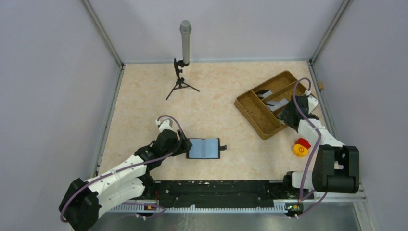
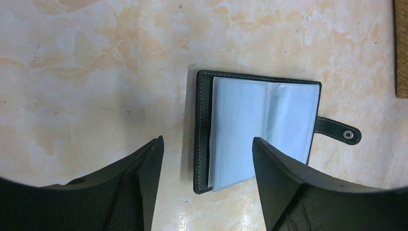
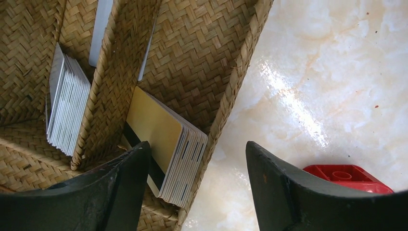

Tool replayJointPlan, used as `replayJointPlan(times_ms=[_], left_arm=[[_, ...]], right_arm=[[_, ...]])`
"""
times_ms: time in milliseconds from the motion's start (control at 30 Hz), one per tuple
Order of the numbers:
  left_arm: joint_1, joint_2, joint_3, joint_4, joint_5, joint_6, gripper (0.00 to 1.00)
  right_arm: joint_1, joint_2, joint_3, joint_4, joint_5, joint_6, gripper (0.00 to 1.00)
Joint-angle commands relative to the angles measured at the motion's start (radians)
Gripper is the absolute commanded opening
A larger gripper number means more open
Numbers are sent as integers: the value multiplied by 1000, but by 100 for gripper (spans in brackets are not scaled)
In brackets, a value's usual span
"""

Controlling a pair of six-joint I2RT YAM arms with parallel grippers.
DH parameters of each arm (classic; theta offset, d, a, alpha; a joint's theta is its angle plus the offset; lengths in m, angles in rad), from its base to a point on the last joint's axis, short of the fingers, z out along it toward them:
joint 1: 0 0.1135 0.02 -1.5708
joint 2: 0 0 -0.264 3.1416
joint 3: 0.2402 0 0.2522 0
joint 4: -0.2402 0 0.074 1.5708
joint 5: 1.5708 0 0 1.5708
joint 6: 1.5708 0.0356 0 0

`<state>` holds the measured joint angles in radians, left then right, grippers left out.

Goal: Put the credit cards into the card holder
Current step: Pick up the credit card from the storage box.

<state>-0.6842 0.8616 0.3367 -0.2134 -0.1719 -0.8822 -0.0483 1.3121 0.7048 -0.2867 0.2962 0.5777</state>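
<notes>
Bracketing card holder (image 2: pixel 264 115): left pincer (image 2: pixel 207 140), parted.

The wallet (image 2: pixel 262 120) is lying open on the table (image 2: pixel 96 72), showing pale blue sleeves, its tab (image 2: pixel 337 130) pointing right toward the tray (image 2: pixel 401 48), while the left gripper (image 2: pixel 207 144) is hovering at its near edge, jaws standing wide apart, gripping nothing.

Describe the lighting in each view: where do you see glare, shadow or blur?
Top view: soft, even light, no hard shadows around the microphone stand. Left wrist view: sharp focus, the wallet throws a dark shadow along its left edge, lower corners vignetted black. Right wrist view: a bright glare streak on the table beside the tray; the cards are crisp.
</notes>
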Motion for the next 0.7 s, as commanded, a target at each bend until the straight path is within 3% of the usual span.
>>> replayJointPlan(times_ms=[0,200,500,667], left_arm=[[18,-18,11,-5,16,26,72],[35,-32,8,-15,25,30,72],[42,-53,4,-31,25,32,72],[44,-62,5,-41,25,32,72]], right_arm=[[-13,-12,5,-7,20,-26,67],[-13,-56,7,-51,44,-32,59],[-13,-120,10,-87,50,-32,54],[-13,-126,8,-80,46,-39,43]])
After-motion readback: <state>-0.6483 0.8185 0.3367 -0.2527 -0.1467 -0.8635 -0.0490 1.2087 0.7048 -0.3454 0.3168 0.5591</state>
